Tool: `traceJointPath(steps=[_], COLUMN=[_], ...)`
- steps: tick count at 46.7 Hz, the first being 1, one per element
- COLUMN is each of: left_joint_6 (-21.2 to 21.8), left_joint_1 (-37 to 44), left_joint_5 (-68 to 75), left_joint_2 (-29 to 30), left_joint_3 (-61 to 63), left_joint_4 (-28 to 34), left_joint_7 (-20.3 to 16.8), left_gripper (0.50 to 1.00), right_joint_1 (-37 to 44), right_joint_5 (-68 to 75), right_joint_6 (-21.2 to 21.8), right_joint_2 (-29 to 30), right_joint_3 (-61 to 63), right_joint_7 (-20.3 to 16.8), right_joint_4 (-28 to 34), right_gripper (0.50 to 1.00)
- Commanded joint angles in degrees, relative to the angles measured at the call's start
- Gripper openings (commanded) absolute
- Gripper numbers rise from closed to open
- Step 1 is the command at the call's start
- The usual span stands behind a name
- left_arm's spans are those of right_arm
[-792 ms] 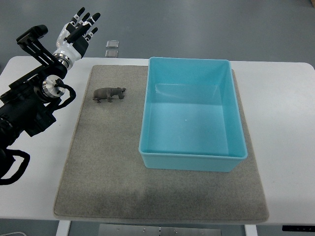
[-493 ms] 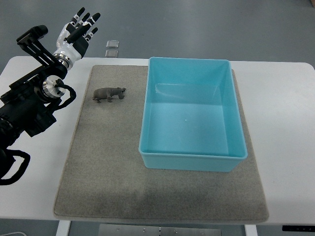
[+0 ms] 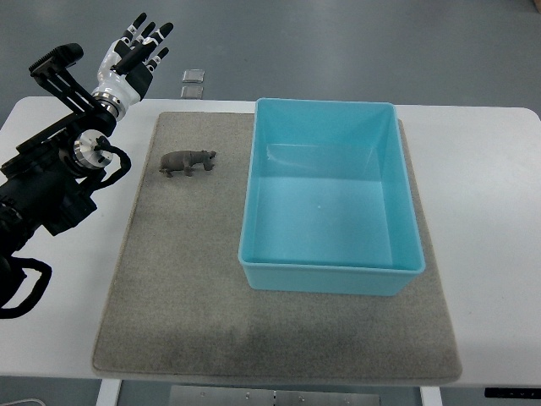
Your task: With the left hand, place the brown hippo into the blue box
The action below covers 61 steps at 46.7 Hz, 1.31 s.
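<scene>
A small brown hippo (image 3: 188,161) stands on the grey mat (image 3: 177,279), just left of the blue box (image 3: 328,271). The box is a light blue open bin with nothing in it. My left hand (image 3: 135,52) hovers beyond the table's far left corner, up and to the left of the hippo, well apart from it. Its fingers are spread and hold nothing. The black left arm (image 3: 51,186) comes in from the left edge. No right arm shows.
The mat lies on a white table (image 3: 490,194). Two small square metal plates (image 3: 193,83) sit on the floor beyond the table's far edge. A black cable loop (image 3: 21,288) hangs by the left arm.
</scene>
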Motion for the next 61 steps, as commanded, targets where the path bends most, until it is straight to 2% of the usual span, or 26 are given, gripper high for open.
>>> traceJointPath(steps=[1,8,15,28,34,52,61], left_joint_6=[0.86,1.04,1.65,5.26,6.22,5.44,5.26], left_joint_1=[-0.13,-0.13,-0.48,-1.18,-1.18,-1.80,-2.41], left_joint_5=[0.07,0.95,1.83,5.60,11.48,34.78,43.30], left_joint_2=[0.00,0.26,0.61,3.16,5.00,8.08,12.38], left_joint_3=[0.28,0.90,2.48,9.07,9.25,9.34,9.95], left_joint_4=[-0.08,-0.96,-5.17,-11.94,-14.32,-14.76,-20.47], left_joint_7=[0.05,0.23,0.40,0.40,0.49,0.49,0.58], left_gripper=[0.992,0.992,0.990,0.990,0.990,0.990,0.990], right_joint_1=[0.00,0.00,0.00,0.00,0.00,0.00,0.00], right_joint_5=[0.00,0.00,0.00,0.00,0.00,0.00,0.00], right_joint_6=[-0.06,0.03,0.03,0.03,-0.06,-0.06,-0.06], right_joint_2=[0.00,0.00,0.00,0.00,0.00,0.00,0.00], right_joint_3=[0.00,0.00,0.00,0.00,0.00,0.00,0.00], right_joint_7=[0.00,0.00,0.00,0.00,0.00,0.00,0.00], right_joint_4=[0.00,0.00,0.00,0.00,0.00,0.00,0.00], right_gripper=[0.936,0.936,0.936,0.936,0.936,0.936,0.936])
